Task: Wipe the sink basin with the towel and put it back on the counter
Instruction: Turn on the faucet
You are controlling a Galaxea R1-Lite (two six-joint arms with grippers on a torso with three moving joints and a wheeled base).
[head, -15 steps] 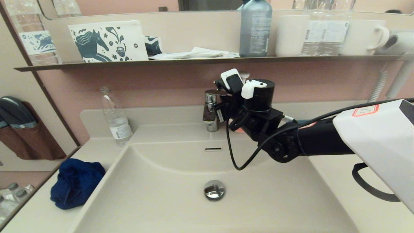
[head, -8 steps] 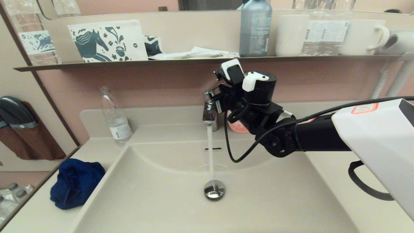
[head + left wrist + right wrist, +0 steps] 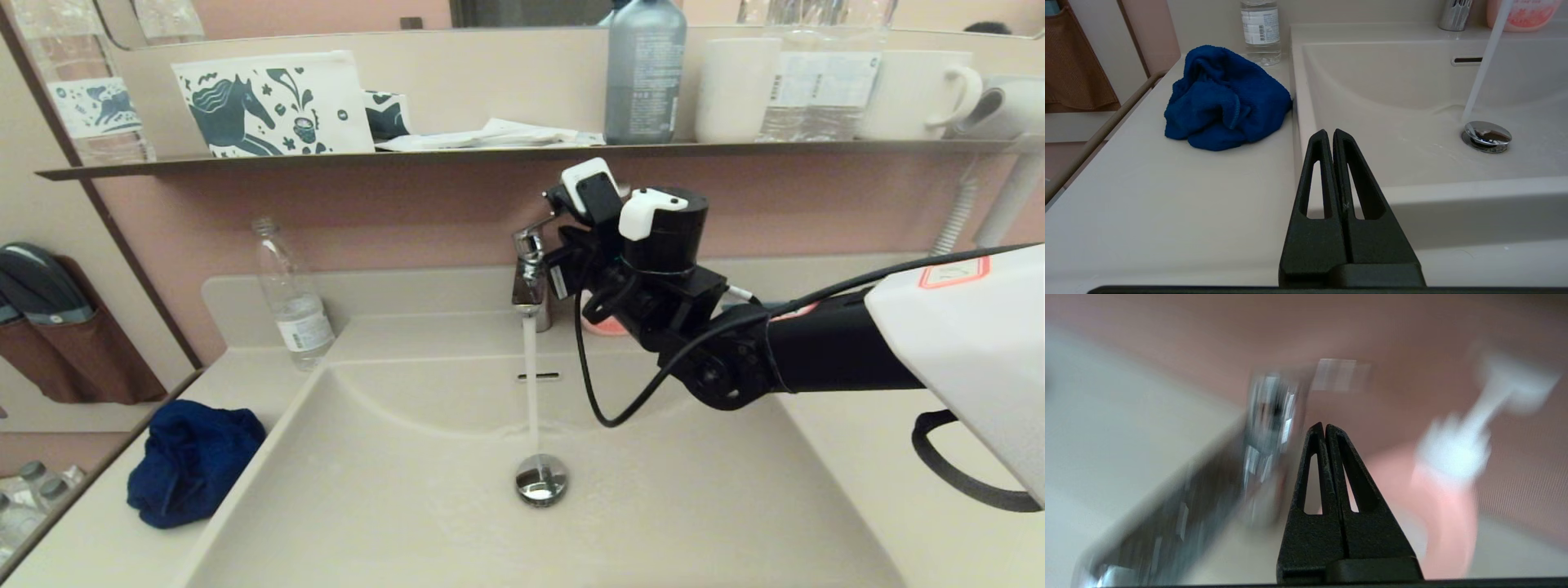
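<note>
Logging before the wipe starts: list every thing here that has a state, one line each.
faucet: on, water running onto the drain plug
sink basin: wet, not yet wiped
towel: crumpled on the counter, untouched
water bottle: upright, nearly empty
right gripper: shut, at the faucet
left gripper: shut, parked by the basin's front edge

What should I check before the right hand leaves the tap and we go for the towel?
1. Water running from faucet into sink basin: ok.
2. Right hand shut, empty: ok.
3. Right hand clear of the faucet lever: cannot tell.
4. Towel bunched on counter beside the basin, ungrasped: ok.
5. Left hand shut, so not ready to grasp: not ok.
6. Drain plug open or closed: cannot tell.
</note>
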